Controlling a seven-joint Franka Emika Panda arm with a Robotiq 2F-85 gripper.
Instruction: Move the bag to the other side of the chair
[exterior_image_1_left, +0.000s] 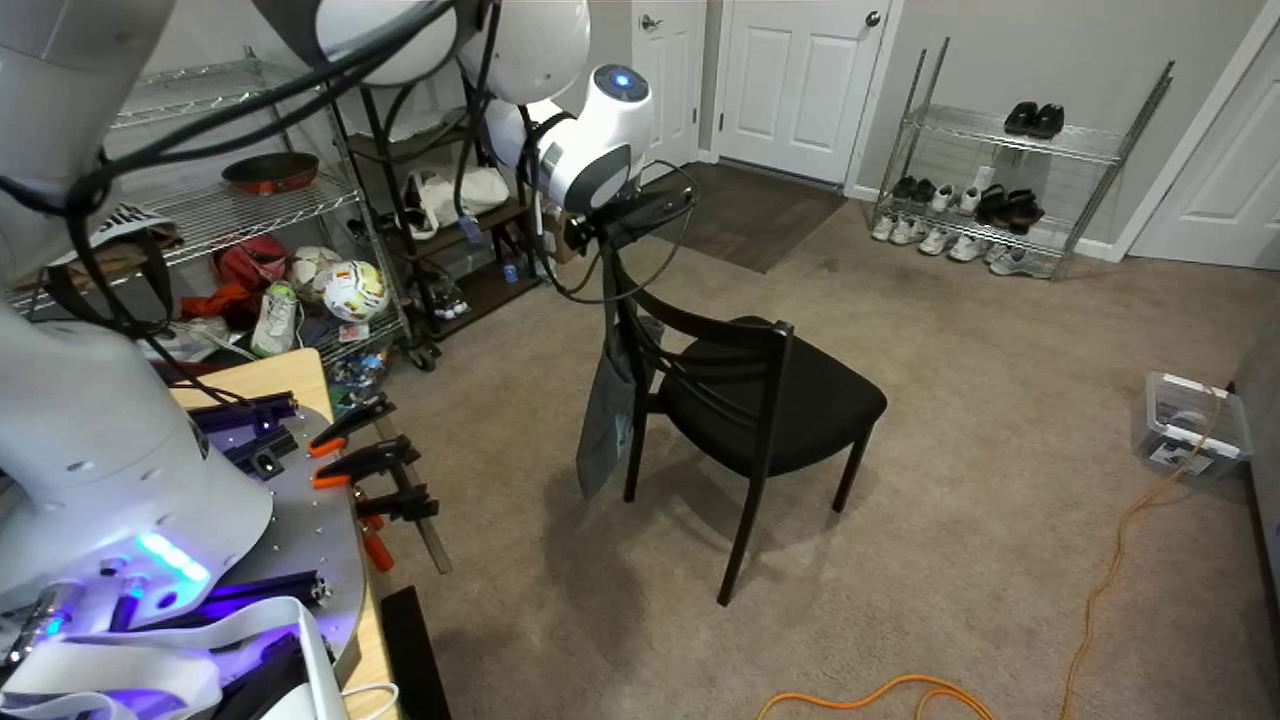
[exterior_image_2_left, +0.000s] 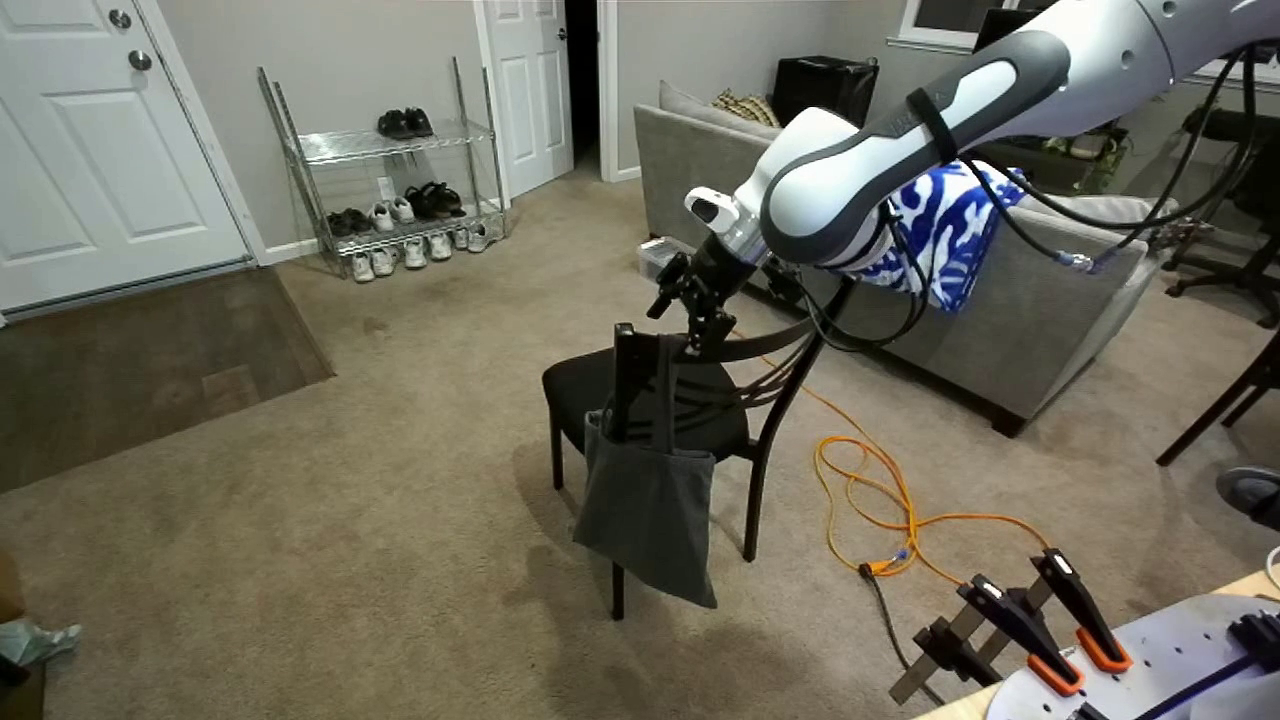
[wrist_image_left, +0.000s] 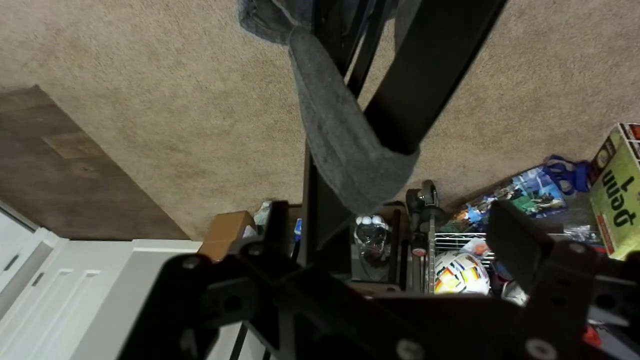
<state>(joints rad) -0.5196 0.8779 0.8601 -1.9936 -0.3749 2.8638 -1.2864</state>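
Bag (exterior_image_2_left: 650, 520) hung by a strap (wrist_image_left: 340, 120) over one end of the backrest (exterior_image_1_left: 690, 318) of the chair (exterior_image_1_left: 800, 400); near that end, the claw (wrist_image_left: 392, 220) stood wide, the strap between its fingers (wrist_image_left: 512, 232) in the wrist view.

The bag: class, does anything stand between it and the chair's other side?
Yes, the chair itself. The bag hangs with a handle looped over one end of the backrest, and the rest of the chair stands beyond; that handle likely must be lifted clear first.
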